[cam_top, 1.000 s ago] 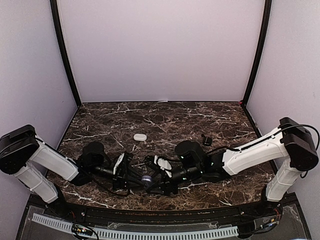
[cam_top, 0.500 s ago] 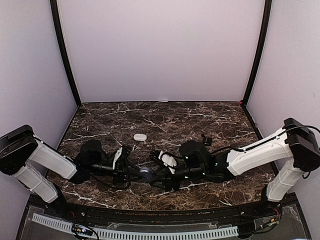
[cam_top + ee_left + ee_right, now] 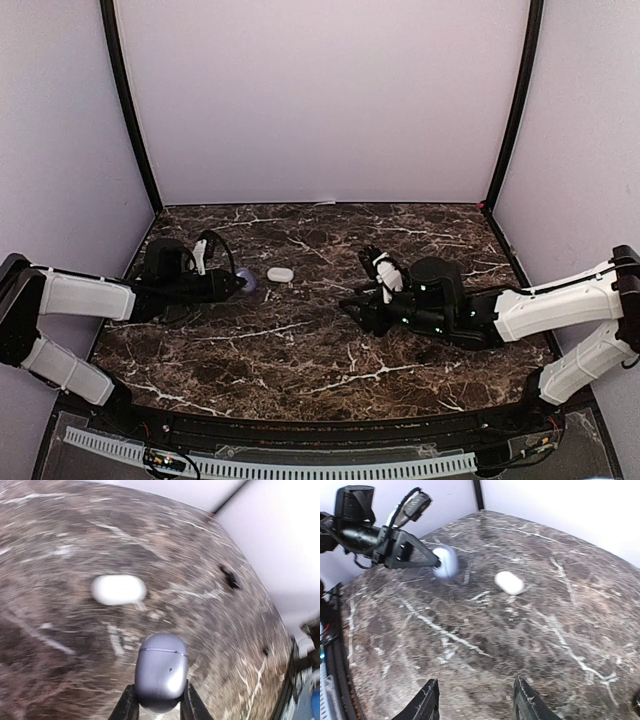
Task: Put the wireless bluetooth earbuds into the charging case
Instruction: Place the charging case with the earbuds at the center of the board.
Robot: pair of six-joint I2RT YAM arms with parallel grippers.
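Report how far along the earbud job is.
Done: apparently the purple case, lid shut, contents hidden. In hand: the left gripper clamps that case; the right gripper is open and empty. Left: the white case lies shut on the table, and small dark pieces, possibly earbuds, lie loose farther off.

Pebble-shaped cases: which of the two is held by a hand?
The purple plastic case, pinched in the left hand; the white oval plastic case lies loose on the dark marble table.
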